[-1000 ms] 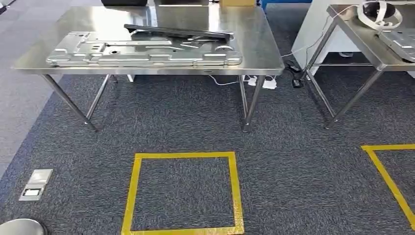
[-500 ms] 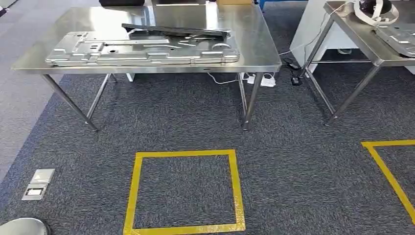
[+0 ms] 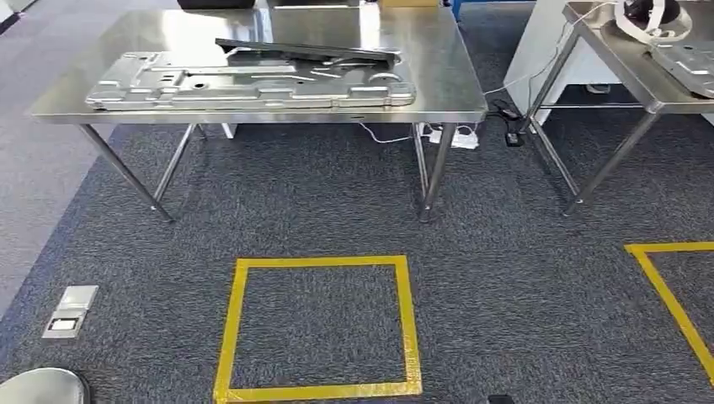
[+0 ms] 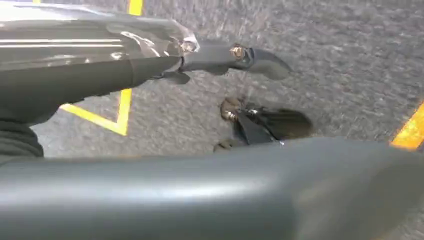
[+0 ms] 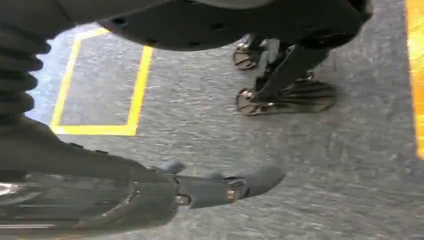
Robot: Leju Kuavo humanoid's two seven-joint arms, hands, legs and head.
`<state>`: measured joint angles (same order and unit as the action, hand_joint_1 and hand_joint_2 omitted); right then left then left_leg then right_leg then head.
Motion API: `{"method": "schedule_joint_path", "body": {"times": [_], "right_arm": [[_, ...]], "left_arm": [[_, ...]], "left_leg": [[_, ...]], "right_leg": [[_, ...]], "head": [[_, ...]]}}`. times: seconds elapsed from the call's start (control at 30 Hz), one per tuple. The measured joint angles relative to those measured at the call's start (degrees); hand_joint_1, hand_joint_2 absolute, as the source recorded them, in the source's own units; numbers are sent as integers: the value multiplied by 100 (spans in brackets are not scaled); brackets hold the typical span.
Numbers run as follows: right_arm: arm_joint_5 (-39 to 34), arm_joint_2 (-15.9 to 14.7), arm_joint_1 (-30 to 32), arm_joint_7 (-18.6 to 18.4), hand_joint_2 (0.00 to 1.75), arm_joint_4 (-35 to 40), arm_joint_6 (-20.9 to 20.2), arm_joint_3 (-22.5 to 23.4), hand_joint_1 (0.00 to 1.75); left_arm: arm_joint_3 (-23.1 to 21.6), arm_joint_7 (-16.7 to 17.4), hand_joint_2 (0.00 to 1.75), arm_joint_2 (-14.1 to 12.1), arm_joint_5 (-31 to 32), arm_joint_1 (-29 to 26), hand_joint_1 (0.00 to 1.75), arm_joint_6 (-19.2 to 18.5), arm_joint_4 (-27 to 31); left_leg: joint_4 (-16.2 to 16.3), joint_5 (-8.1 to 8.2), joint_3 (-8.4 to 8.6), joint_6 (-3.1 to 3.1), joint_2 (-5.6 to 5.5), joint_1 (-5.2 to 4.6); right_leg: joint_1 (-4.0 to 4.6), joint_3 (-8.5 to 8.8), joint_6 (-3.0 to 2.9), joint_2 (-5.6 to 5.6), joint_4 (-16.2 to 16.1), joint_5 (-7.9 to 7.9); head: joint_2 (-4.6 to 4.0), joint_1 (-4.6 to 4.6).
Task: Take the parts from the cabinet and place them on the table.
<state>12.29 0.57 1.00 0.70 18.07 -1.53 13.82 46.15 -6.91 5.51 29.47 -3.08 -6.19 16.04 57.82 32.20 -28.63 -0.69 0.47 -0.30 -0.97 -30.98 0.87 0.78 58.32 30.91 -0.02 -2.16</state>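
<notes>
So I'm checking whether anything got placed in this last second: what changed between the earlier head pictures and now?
Nothing was placed, grasped or released. The whole head view shifted slightly, so the camera moved, not the things. The large stamped metal panel lies on the steel table as before, with the dark bar across its far edge. The yellow tape square stays on the carpet.

Glossy silver-grey left robot hand (image 4: pixel 150 55), dark fingers (image 4: pixel 260 57), brass-coloured screws
</notes>
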Motion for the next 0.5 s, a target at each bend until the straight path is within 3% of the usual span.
{"method": "schedule_joint_path", "body": {"times": [0.03, 0.07, 0.1, 0.13, 0.2, 0.23, 0.27, 0.3, 0.37, 0.4, 0.43, 0.5], "right_arm": [[-40, 0, 5, 0, 0, 22, 0, -44, 0], [-89, -11, 18, 0, 0, 46, 2, -98, 0], [-140, -11, 61, 0, 0, 46, 13, -144, 0], [-182, -11, 100, -2, 0, 46, 15, -188, 0], [-261, -13, 231, -9, 0, 33, 17, -278, 0], [-317, -13, 318, -13, 0, 9, 20, -317, 0], [-356, -13, 403, -20, 0, -35, 24, -365, 0], [-394, -13, 487, -37, 0, -81, 28, -400, 0], [-465, -26, 639, -44, 0, -159, 35, -466, 0], [-510, -28, 712, -48, 0, -199, 48, -516, 0], [-545, -26, 758, -48, 0, -240, 57, -567, 0], [-636, -28, 834, -50, 0, -249, 74, -658, 0]], "left_arm": [[-164, 31, 0, -29, -108, -52, 0, 22, 0], [-341, 59, 0, -31, -227, -77, 0, 44, 2], [-522, 72, 0, -55, -350, -77, 0, 74, 11], [-677, 94, 0, -81, -456, -70, 0, 99, 37], [-985, 142, 0, -103, -670, -62, 0, 142, 118], [-1152, 175, 0, -123, -780, -47, 0, 158, 181], [-1303, 186, 0, -136, -881, -19, 0, 182, 251], [-1425, 210, 0, -142, -965, 24, 0, 206, 324], [-1698, 240, 0, -162, -1149, 115, 0, 241, 499], [-1846, 269, 0, -190, -1247, 139, 0, 263, 586], [-1995, 289, 0, -215, -1352, 165, 0, 280, 649], [-2312, 337, 0, -247, -1560, 178, 0, 328, 732]], "left_leg": [[-19, -25, -3, -38, 2, -6], [-109, -93, 11, -98, 16, 61], [-116, -119, -4, -135, 32, 57], [-112, -127, -30, -161, 33, 58], [-107, -129, -50, -164, 48, 48], [-102, -129, -50, -164, 55, 46], [-95, -129, -48, -163, 58, 48], [-85, -126, -45, -159, 55, 54], [-40, -98, -39, -115, 43, 76], [2, -61, -59, -55, 42, 70], [60, -31, -81, -14, 43, 29], [43, -47, -76, 13, 44, 41]], "right_leg": [[1, 11, 39, -4, -27, -23], [0, 11, 70, -15, 13, 29], [18, -45, 75, -36, 150, 182], [11, -186, 75, -47, 461, 415], [0, -562, 93, -51, 1377, 866], [0, -687, 108, -53, 1706, 946], [-4, -678, 121, -52, 1722, 875], [-10, -546, 129, -51, 1485, 695], [-28, -44, 144, -47, 450, 184], [-39, 128, 142, -44, 61, 143], [-23, 112, 81, -77, 41, 138], [-1, 105, 29, -85, 62, 142]], "head": [[0, 0], [0, 0], [0, 2], [0, 9], [0, 9], [0, 7], [0, 7], [0, 7], [0, 7], [0, 7], [0, 4], [0, -4]]}}
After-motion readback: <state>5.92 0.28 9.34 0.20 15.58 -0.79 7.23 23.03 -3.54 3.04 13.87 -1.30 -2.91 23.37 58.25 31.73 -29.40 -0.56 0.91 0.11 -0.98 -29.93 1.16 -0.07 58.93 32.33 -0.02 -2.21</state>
